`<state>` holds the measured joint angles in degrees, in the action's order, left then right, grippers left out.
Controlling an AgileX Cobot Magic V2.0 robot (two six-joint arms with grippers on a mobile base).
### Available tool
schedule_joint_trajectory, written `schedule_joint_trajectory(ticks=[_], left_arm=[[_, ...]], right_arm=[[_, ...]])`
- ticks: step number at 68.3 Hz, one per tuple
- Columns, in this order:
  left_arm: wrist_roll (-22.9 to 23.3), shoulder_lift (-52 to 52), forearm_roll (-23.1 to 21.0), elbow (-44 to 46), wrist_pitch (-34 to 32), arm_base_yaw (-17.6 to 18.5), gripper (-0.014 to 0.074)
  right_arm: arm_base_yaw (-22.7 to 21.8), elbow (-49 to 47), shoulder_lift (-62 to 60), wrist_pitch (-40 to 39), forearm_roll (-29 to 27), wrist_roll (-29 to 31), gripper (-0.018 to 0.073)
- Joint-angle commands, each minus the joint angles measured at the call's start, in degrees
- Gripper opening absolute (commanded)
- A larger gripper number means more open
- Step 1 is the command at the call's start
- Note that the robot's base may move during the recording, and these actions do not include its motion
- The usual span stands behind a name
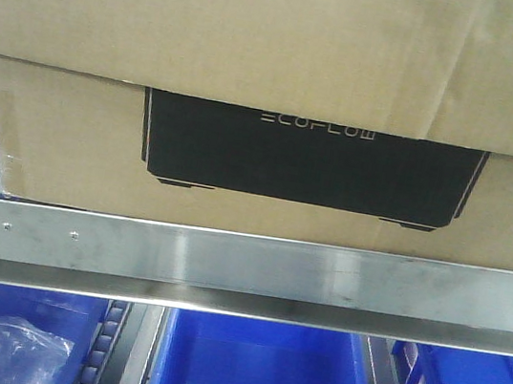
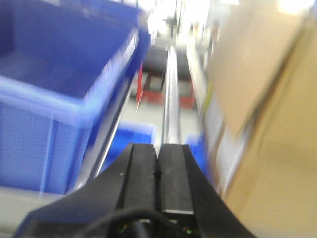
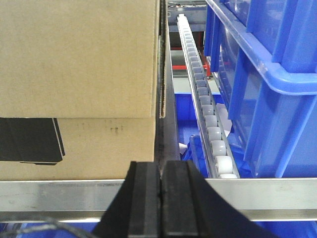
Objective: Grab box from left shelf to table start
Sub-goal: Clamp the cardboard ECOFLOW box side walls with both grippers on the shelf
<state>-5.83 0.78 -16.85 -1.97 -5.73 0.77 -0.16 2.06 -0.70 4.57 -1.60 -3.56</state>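
Cardboard box (image 1: 256, 66) sits on shelf (image 1: 246, 263) above blue bins (image 1: 252, 380); left fingers (image 2: 141, 181) and right fingers (image 3: 146, 198) closed.

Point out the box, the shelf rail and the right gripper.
box (image 1: 61, 143), front view, bare cardboard on its lower left.
shelf rail (image 1: 246, 263), front view, middle of its brushed face.
right gripper (image 3: 161, 171), right wrist view, seam between its shut fingertips.
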Motion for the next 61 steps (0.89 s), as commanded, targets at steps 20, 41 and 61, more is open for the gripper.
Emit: schedule_joint_trajectory(ticks=[20, 41, 61], left_arm=[[0.41, -7.99, 4.0, 23.9, 12.58, 0.1, -0.01], [-0.33, -25.84, 4.03, 43.17, 32.12, 0.1, 0.0043], [-6.19, -42.62, -5.62, 56.63, 39.05, 3.91, 0.0447]], right_arm=[[0.08, -1.35, -0.68, -5.42, -0.12, 0.3, 0.0055], [0.08, -1.35, -0.68, -5.47, -0.12, 0.3, 0.0055], [0.08, -1.35, -0.68, -5.47, -0.12, 0.3, 0.0055]])
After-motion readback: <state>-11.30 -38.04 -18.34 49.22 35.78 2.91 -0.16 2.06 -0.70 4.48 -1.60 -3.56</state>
